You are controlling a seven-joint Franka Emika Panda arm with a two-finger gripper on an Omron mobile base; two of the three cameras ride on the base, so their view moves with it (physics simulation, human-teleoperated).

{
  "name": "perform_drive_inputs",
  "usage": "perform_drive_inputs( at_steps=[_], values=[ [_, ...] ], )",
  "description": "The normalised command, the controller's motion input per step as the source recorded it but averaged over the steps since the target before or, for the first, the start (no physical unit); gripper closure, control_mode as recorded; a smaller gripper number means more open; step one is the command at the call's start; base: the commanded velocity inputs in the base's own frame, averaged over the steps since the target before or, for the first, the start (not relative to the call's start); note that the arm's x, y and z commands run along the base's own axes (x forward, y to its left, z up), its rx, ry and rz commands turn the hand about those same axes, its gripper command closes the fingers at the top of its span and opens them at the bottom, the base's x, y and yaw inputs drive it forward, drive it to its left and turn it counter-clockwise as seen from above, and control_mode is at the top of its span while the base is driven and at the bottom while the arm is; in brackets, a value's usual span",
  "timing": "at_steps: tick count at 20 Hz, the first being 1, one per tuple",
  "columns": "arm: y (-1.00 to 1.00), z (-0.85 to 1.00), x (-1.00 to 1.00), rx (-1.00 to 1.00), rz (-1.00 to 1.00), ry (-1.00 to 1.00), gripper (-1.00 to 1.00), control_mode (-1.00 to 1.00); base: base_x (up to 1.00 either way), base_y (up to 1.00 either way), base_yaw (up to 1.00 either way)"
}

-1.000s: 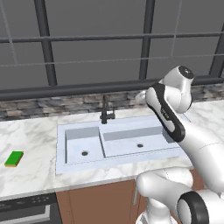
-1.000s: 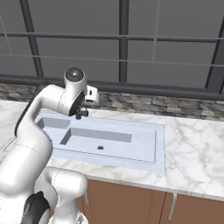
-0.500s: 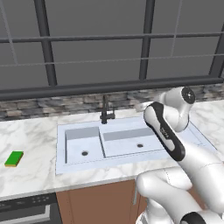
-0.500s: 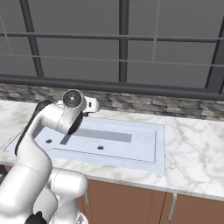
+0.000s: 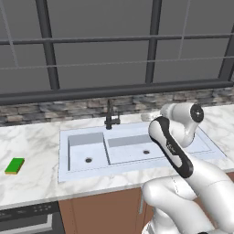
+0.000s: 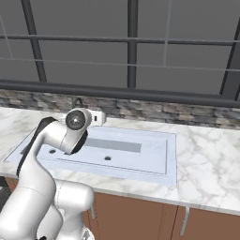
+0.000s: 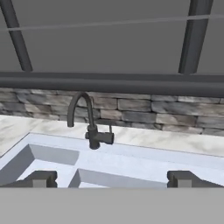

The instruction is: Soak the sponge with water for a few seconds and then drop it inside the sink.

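- Nearest to us, our gripper (image 7: 109, 179) has its fingers (image 7: 41, 178) spread wide with nothing between them, the two dark tips far apart at the bottom of the hand view, looking across the sink (image 7: 131, 164) at the faucet (image 7: 89, 124).
- In the left base view the arm sits over the wider basin, on the side of the sink (image 5: 64, 169) away from the sponge (image 5: 14, 166); we judge the step in hand to be the reach for the faucet, to turn it on.
- The sponge lies flat on the worktop (image 5: 32, 151), well apart from the sink on the small-basin side, green face up, nothing crowding it.
- To pick it up afterwards, we should swing across the sink and past the small basin, staying high enough to clear the faucet (image 5: 110, 116).
- Then we come down from above with the fingers wide, straddling the sponge's shorter side, and close gently; it's soft, so a hard squeeze would just flatten it.
- Farther back, the faucet (image 6: 77, 102) stands behind the divider between the basins, and we see no water running from it.
- So we judge that the tap must be turned on before any soaking.
- Beyond that, the stone backsplash (image 7: 144, 114) and dark window bars (image 7: 109, 83); nothing there matters to us.
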Motion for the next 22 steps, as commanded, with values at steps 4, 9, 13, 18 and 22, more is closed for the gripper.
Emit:
perform_drive_inputs(
  at_steps=[4,9,13,18,22],
  values=[
    [0.0,0.0,0.0,0.0,0.0,-0.12,-1.0,-1.0,0.0,0.0,0.0],
    [0.0,0.0,-0.01,0.0,0.01,-0.07,-1.0,-1.0,0.0,0.0,0.0],
    [0.0,0.0,-0.06,0.0,0.04,-0.02,-1.0,-1.0,0.0,0.0,0.0],
    [0.0,0.0,-0.1,0.0,0.09,0.0,-1.0,-1.0,0.0,0.0,0.0],
    [0.0,0.0,-0.08,0.0,0.13,0.0,-1.0,-1.0,0.0,0.0,0.0]
  ],
)
